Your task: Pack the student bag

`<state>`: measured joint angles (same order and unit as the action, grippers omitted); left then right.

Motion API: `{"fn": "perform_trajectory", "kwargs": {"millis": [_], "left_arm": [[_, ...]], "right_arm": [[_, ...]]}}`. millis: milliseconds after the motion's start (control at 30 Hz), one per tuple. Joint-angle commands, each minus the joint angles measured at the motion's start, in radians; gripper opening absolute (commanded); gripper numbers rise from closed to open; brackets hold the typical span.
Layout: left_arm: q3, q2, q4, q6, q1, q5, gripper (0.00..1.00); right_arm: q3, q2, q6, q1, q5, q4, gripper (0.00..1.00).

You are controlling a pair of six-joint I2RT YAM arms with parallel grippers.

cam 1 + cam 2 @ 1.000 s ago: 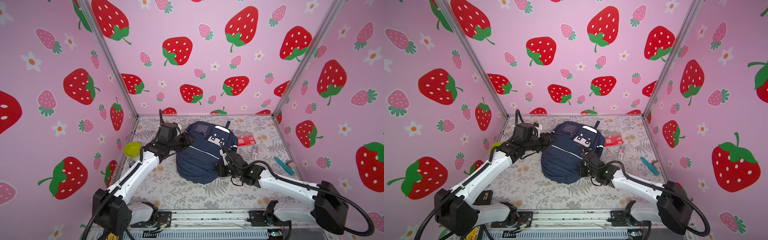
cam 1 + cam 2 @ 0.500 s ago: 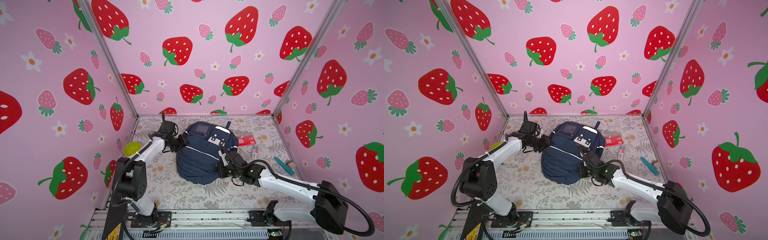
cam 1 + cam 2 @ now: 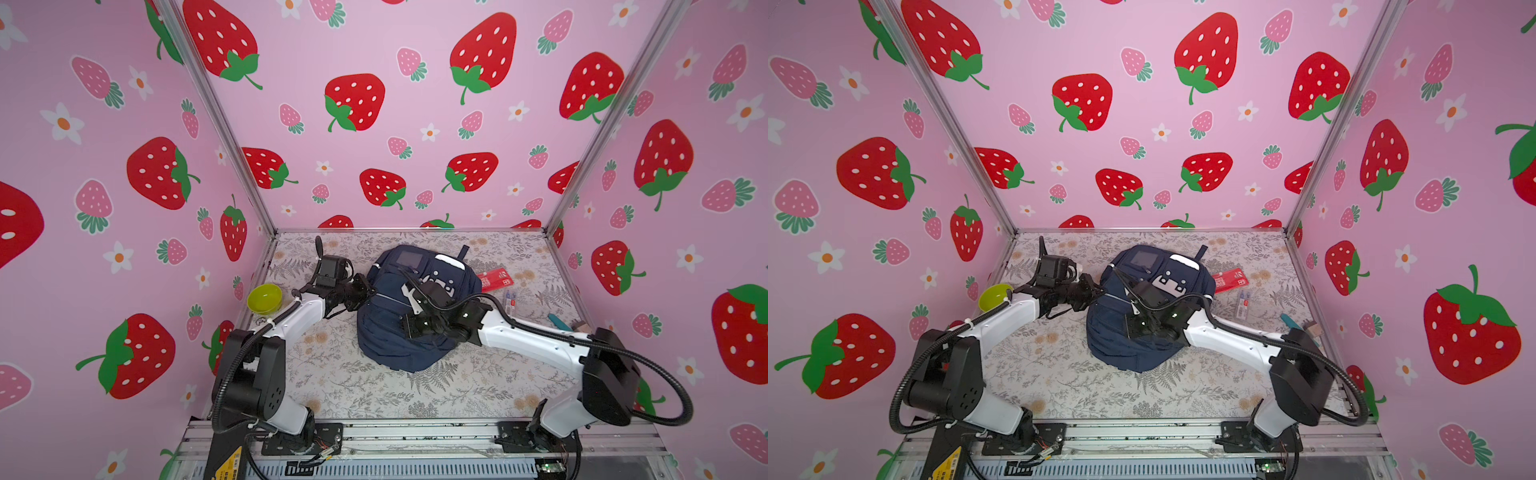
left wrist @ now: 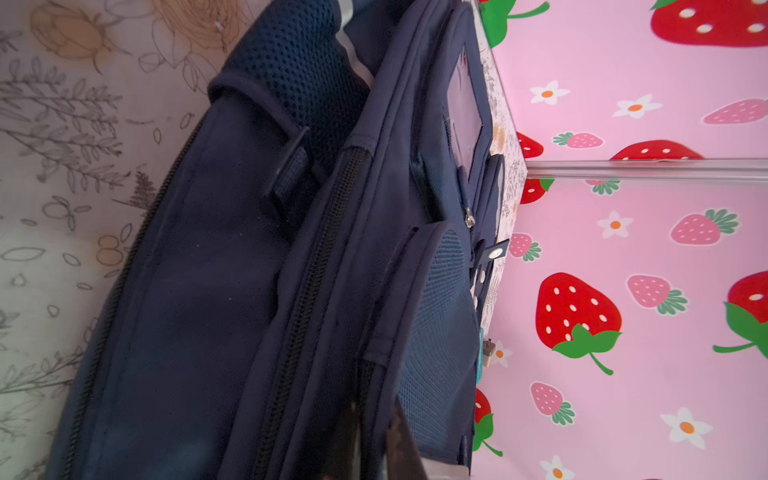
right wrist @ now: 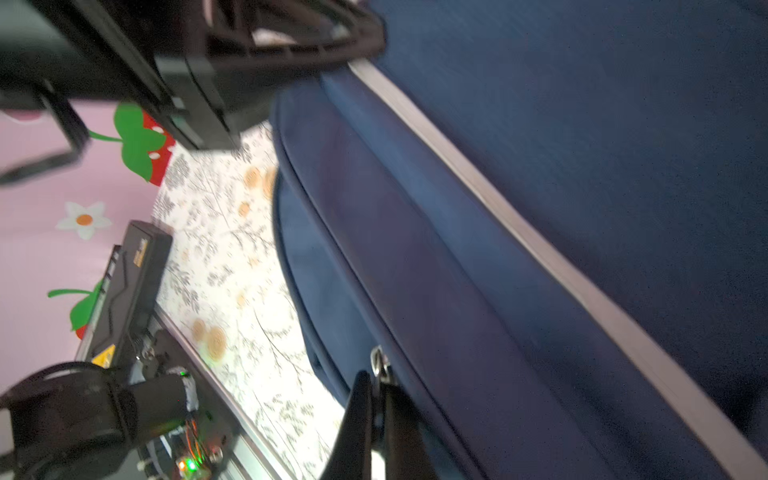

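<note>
Smack in the middle of the floral tabletop (image 3: 332, 374) lies the student bag (image 3: 386, 332), front side up, with its top loop toward the back wall. Left end effector (image 3: 368, 291) sits at the bag's left edge, tips pressed together against the fabric; can't tell if it's got any of it. Right end effector (image 5: 376, 380) is over the bag's front. Green bowl (image 3: 264, 298) is by the left wall, red packet (image 3: 494, 280) just beside the bag's right. Tiny detail: the right tips are pinching a silver zipper pull (image 5: 379, 361).
</note>
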<state>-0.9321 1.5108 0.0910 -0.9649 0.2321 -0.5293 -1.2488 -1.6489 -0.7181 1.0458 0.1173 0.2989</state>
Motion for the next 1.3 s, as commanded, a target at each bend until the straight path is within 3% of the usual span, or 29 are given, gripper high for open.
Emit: {"fn": "perform_trajectory", "kwargs": {"millis": [0, 167, 300, 400, 467, 533, 633, 833, 933, 1033, 1167, 1267], "left_arm": [[0.047, -0.066, -0.135, -0.122, 0.018, -0.013, 0.00], [0.156, -0.188, -0.156, -0.171, 0.081, 0.051, 0.00], [0.254, -0.310, -0.102, -0.179, 0.102, 0.116, 0.00], [0.329, -0.345, -0.135, -0.210, 0.103, 0.090, 0.01], [0.326, -0.337, -0.135, -0.210, 0.101, 0.062, 0.30], [0.286, -0.318, -0.101, -0.180, 0.102, 0.060, 0.48], [0.202, -0.266, -0.077, -0.146, 0.102, 0.048, 0.56], [0.151, -0.161, -0.191, -0.199, 0.104, -0.007, 0.57], [0.169, -0.120, -0.252, -0.243, 0.106, -0.021, 0.57], [0.179, -0.075, -0.332, -0.286, 0.106, -0.041, 0.48], [0.169, -0.018, -0.470, -0.367, 0.117, -0.077, 0.26], [0.175, 0.015, -0.584, -0.433, 0.126, -0.100, 0.00]], "right_arm": [[-0.202, -0.155, 0.035, 0.010, 0.082, 0.010, 0.00], [-0.432, -0.324, 0.118, -0.041, 0.075, 0.177, 0.00], [-0.298, -0.203, 0.157, -0.114, 0.080, 0.149, 0.00], [-0.178, -0.086, 0.219, -0.145, 0.140, 0.126, 0.00], [-0.108, -0.013, 0.263, -0.145, 0.160, 0.128, 0.00], [-0.044, 0.038, 0.276, -0.145, 0.180, 0.125, 0.00], [0.019, 0.075, 0.264, -0.143, 0.196, 0.108, 0.00], [0.064, 0.101, 0.215, -0.135, 0.182, 0.061, 0.00], [0.063, 0.103, 0.201, -0.129, 0.168, 0.050, 0.00], [0.062, 0.100, 0.188, -0.118, 0.146, 0.054, 0.00], [0.056, 0.094, 0.165, -0.104, 0.090, 0.069, 0.00], [0.052, 0.093, 0.133, -0.092, 0.039, 0.080, 0.00]]}}
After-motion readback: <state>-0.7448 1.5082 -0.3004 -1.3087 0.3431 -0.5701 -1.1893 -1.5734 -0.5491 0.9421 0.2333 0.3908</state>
